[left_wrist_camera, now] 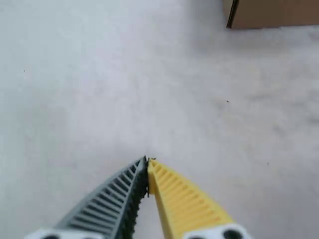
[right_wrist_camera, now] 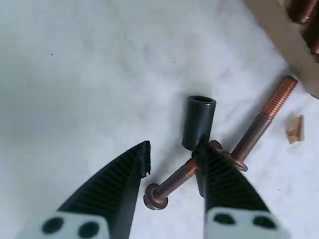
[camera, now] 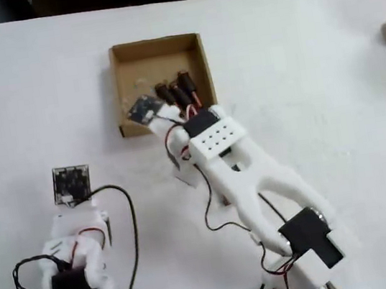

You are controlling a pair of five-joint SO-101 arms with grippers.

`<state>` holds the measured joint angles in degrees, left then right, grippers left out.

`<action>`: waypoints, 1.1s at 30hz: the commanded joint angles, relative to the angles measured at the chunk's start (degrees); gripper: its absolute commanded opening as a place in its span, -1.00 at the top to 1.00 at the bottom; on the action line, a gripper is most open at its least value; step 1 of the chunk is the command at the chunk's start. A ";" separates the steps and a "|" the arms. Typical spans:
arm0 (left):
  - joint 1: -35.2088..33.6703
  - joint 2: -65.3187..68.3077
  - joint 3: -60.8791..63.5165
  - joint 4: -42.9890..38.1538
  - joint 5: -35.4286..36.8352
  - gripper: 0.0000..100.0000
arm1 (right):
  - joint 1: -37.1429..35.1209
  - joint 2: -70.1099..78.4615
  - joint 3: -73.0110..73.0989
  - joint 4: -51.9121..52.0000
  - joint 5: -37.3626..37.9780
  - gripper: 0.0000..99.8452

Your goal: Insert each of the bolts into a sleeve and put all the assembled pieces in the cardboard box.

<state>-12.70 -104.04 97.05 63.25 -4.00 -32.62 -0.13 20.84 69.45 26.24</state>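
- The right gripper [right_wrist_camera: 173, 158] is hanging over the white surface [right_wrist_camera: 75, 74] with its black fingers spread wide and gripping nothing.
- A black sleeve [right_wrist_camera: 199, 119] is lying on the surface just beyond one fingertip [right_wrist_camera: 205, 162], its open end pointing away from the gripper. I cannot tell whether the two are touching.
- A copper-coloured bolt [right_wrist_camera: 172, 183] is lying between the spread fingers, with its head toward the gripper and its shaft running under that same fingertip.
- A second bolt [right_wrist_camera: 261, 124] is lying just beside the sleeve, its threaded end pointing toward the cardboard box [right_wrist_camera: 279, 37].
- A small cardboard scrap [right_wrist_camera: 295, 129] is resting on the surface near that bolt.
- In the high view, the right arm [camera: 256, 175] is stretching from the near right side to the near edge of the cardboard box [camera: 126, 89]. Its wrist is covering the sleeve and bolts.
- Several dark pieces with copper ends [camera: 176, 92] are lying inside the box, toward its right side.
- The left gripper [left_wrist_camera: 147, 167] is pointing at bare surface with its grey and yellow fingers pressed together, holding nothing. A corner of the box is showing far ahead of it.
- The left arm [camera: 74, 271] is sitting folded at the near left, well apart from the box.
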 commanded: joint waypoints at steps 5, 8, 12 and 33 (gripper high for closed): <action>-0.66 -0.22 -0.09 0.44 -0.62 0.95 | -0.48 -2.95 4.22 -7.25 3.87 0.54; -0.66 -0.22 -0.09 0.44 -0.62 0.95 | -0.04 -2.95 5.71 -11.12 3.78 0.55; -0.66 -0.22 -0.09 0.44 -0.62 0.95 | 2.24 -0.04 5.01 -13.49 4.13 0.70; -0.66 -0.22 -0.09 0.44 -0.62 0.95 | 3.30 14.37 -5.98 -6.55 7.47 0.77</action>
<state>-12.70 -104.04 97.05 63.25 -4.00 -29.80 14.55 17.49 60.48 30.81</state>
